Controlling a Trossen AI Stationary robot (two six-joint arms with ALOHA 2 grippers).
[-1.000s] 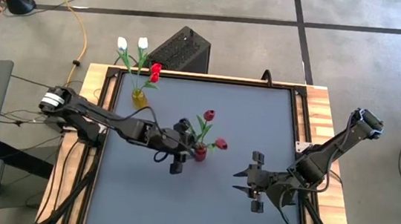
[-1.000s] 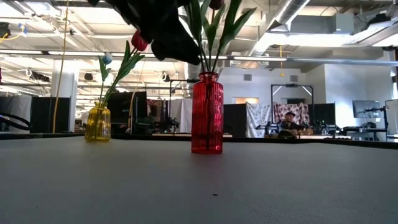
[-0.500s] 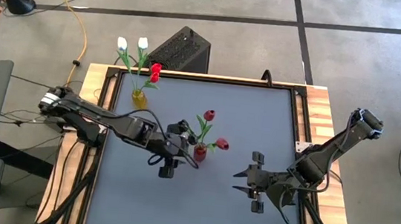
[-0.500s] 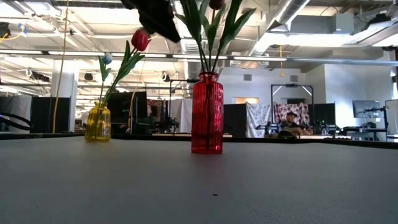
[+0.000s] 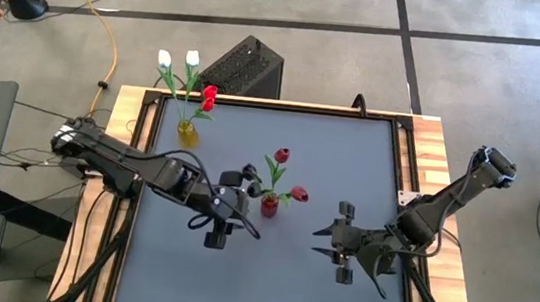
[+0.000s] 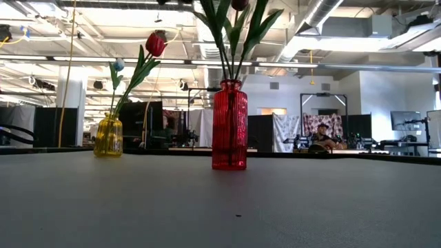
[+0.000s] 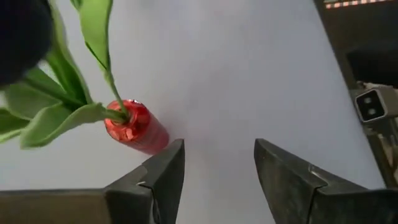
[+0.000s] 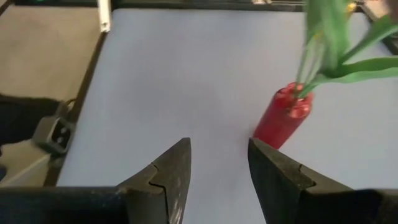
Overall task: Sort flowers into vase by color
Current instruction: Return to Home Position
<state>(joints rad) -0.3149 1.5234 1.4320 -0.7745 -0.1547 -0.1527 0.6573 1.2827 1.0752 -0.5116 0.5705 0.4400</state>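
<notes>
The left hand (image 5: 228,208) has been drawn back from the red vase (image 5: 269,207). A second ago it was held right against the vase, over the stems. Now a strip of bare desk (image 5: 341,148) is seen between its fingertips and the glass. In the low view the dark bulk that hung in front of the stems is gone, and the vase is left upright and unobstructed. The left hand's fingers are spread apart and nothing is held between them; the vase lies just ahead of them, off to one side. The right hand (image 5: 326,243) is kept where it was, on the far side of the vase from the left hand, its fingers likewise parted and empty. From this it is judged that the last placement is finished and only the withdrawal is left.

Two vases are counted. In the red vase, between the two hands, two red tulips are plainly seen, one (image 5: 282,155) higher and one (image 5: 297,193) leaning toward the right hand. A third, near-black head (image 7: 18,37) is suggested only by a dark blur in the left wrist view. In the yellow vase (image 5: 187,132), well beyond the left hand, four flowers are held: two white tulips (image 5: 164,58) and two red tulips (image 5: 209,95). No tulip is seen lying on the desk.
</notes>
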